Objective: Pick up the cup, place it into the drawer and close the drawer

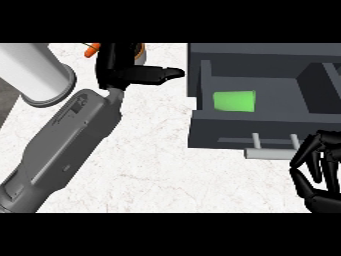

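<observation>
Right robot hand [326,170] near drawer [269,132]; green cup [235,101] sideways inside.

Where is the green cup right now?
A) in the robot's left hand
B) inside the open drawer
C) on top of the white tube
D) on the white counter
B: the green cup lies on its side inside the open drawer, with no hand touching it.

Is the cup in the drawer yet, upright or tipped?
In, tipped: the green cup lies on its side inside the open drawer, apart from both hands.
</observation>
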